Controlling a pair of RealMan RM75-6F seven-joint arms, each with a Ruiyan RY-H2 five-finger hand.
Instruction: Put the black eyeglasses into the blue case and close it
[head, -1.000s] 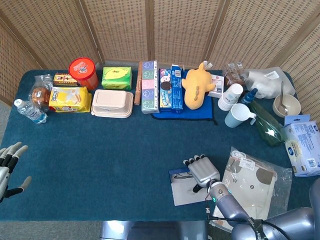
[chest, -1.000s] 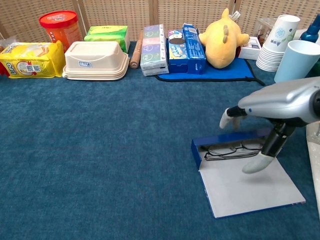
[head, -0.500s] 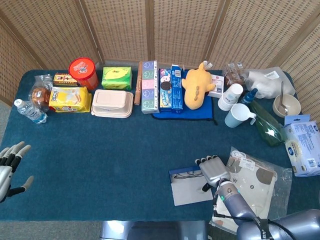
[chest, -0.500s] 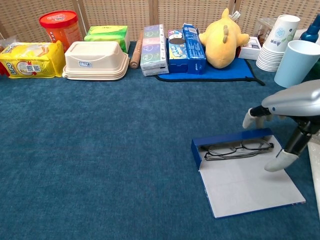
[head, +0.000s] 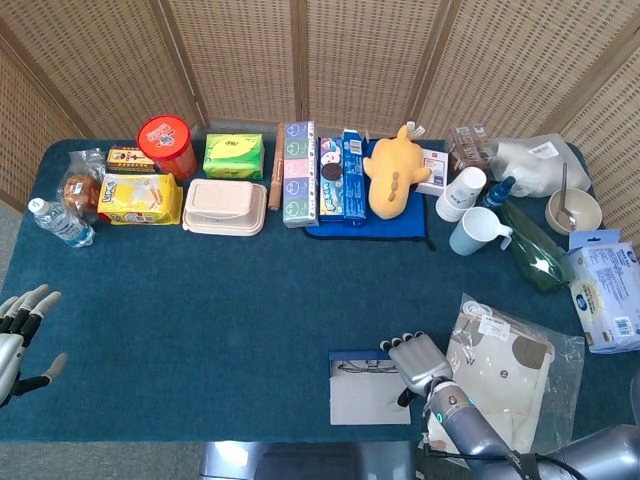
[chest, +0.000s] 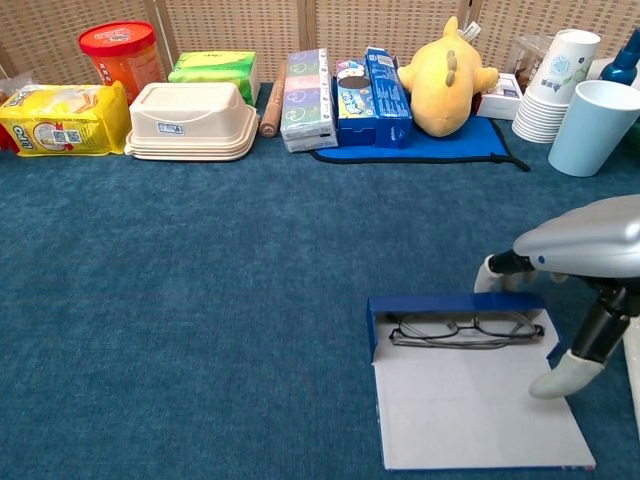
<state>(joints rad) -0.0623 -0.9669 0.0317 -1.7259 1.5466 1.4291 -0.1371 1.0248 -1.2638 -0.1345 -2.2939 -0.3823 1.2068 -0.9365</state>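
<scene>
The black-framed eyeglasses (chest: 466, 328) lie folded in the open blue case (chest: 440, 304), its grey lid flat on the blue-carpeted surface (chest: 200, 300). The right hand (chest: 560, 300) is moving at the case's right end, fingers apart, gripping nothing; the left hand (head: 18, 330) hangs spread and empty.

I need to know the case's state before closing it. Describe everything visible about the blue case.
The blue case lies open on the blue tablecloth, near the table's front edge. Its narrow blue tray has low walls; a pale grey flap, flat and card-like, spreads toward the camera. The black eyeglasses lie folded inside the tray, lengthwise. The right hand arches over the case's right end, one fingertip by the tray's far corner, another near the flap's right edge; contact is unclear.
</scene>
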